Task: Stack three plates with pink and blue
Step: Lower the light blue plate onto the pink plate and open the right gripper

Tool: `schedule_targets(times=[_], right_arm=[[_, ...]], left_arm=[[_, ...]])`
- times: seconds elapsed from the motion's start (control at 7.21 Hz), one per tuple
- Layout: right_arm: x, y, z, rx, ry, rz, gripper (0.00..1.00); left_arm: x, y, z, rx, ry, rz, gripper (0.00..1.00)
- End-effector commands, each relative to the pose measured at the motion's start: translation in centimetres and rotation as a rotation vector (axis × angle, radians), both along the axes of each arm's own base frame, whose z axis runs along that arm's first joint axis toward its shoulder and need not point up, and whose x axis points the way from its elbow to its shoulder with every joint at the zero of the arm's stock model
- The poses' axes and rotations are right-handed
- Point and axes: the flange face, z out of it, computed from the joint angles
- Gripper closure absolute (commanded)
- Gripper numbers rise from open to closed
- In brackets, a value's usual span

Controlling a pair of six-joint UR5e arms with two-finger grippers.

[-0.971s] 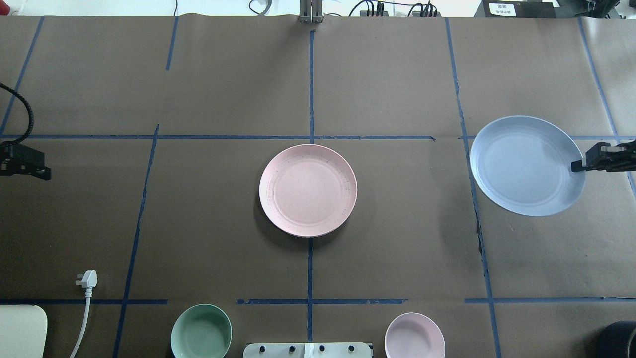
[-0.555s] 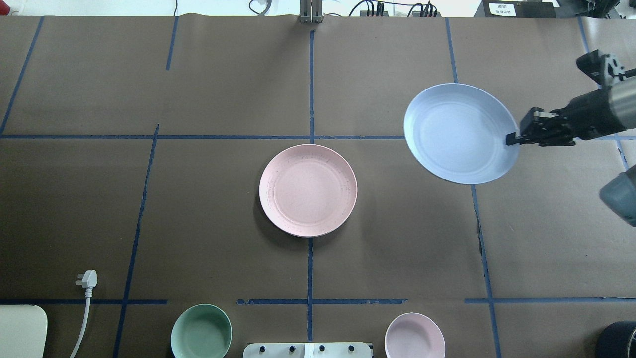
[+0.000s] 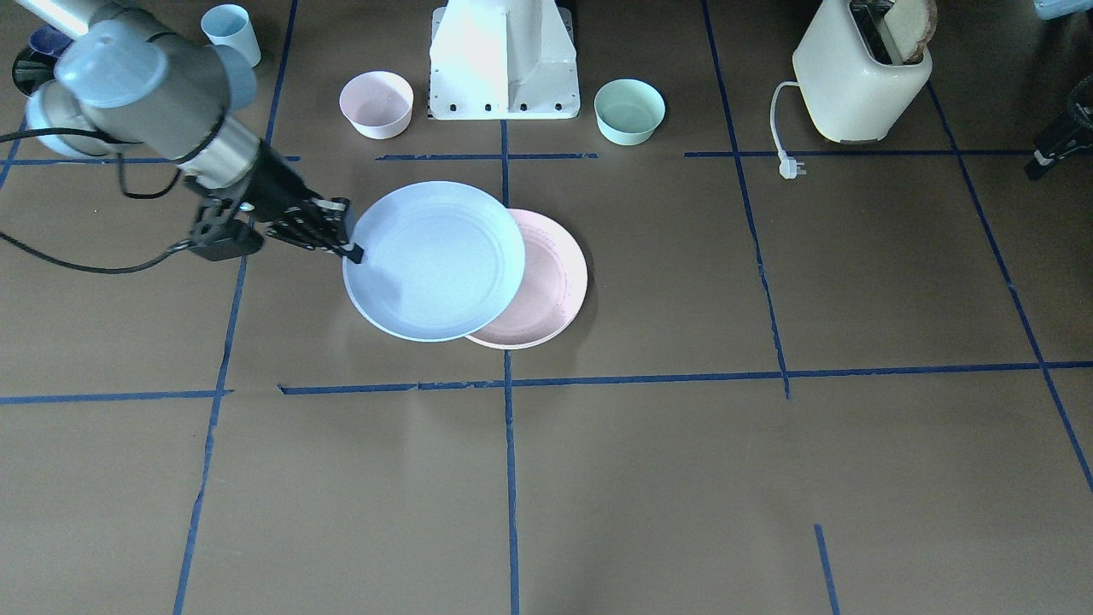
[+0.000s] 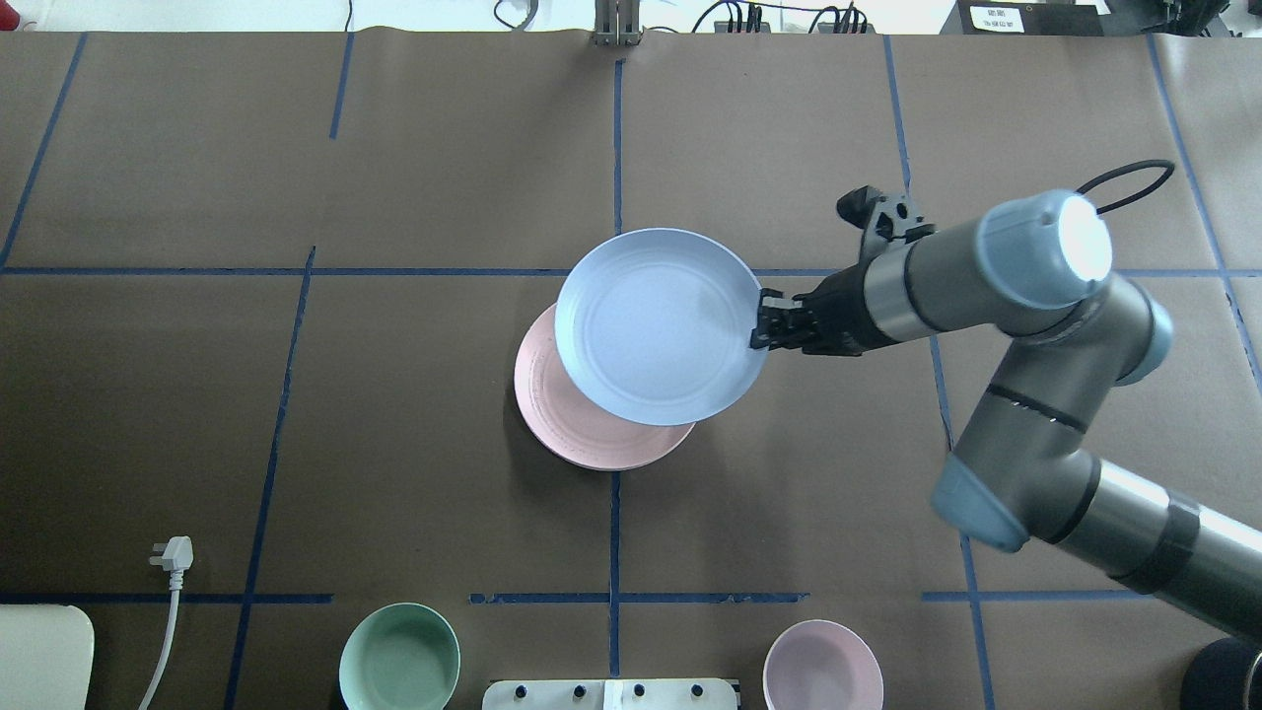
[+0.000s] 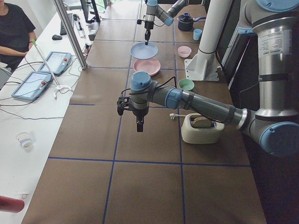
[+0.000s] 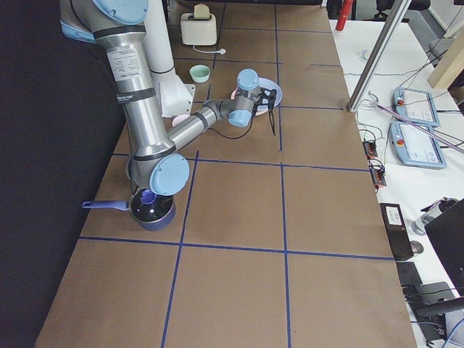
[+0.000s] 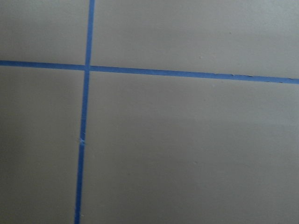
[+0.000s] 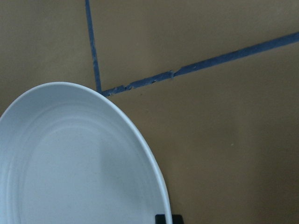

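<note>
Reaching in from the right edge of the overhead view across the brown table (image 4: 296, 414), the right arm (image 4: 1025, 296) is now seen almost whole, where 0.6 s ago only its wrist showed at that edge. The blue plate (image 4: 651, 330) has been carried with it from the upper right of that view to the centre, where it now covers the upper right part of the pink plate (image 4: 592, 439). The pink plate is found on the same spot as before, flat on the table over the vertical tape line. The blue plate is held hollow side up and close to level. Being round, it has no long axis, and it extends from the held rim toward the left of the overhead view. Whether its underside touches the pink plate cannot be told. In the front-facing view the same overlap is shown mirrored, the blue plate (image 3: 434, 260) lying over the left part of the pink plate (image 3: 551, 290). The right gripper (image 4: 761, 330) is closed on the blue plate's rim at the plate's right edge in the overhead view, one finger above the rim and one below. The left gripper (image 5: 139, 127), seen at the left edge of the overhead view 1.0 s ago, is no longer in that view. It hangs above the table with its fingers pointing down, and whether they are parted cannot be told.
</note>
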Motion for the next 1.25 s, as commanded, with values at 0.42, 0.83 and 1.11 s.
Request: schedule_targets(times=[0.42, 0.83, 1.11], right_arm=[[-5.1, 2.9, -1.3, -0.011, 0.096, 0.003, 0.96], [-4.7, 1.9, -2.6, -0.002, 0.079, 0.02, 0.0], [-2.6, 0.1, -2.9, -0.009, 0.08, 0.045, 0.0]], left_arm=[[-0.5, -0.1, 0.3, 0.001, 0.004, -0.005, 0.0], [-0.6, -0.1, 0.2, 0.003, 0.006, -0.006, 0.0], [-0.6, 0.0, 0.2, 0.001, 0.006, -0.006, 0.0]])
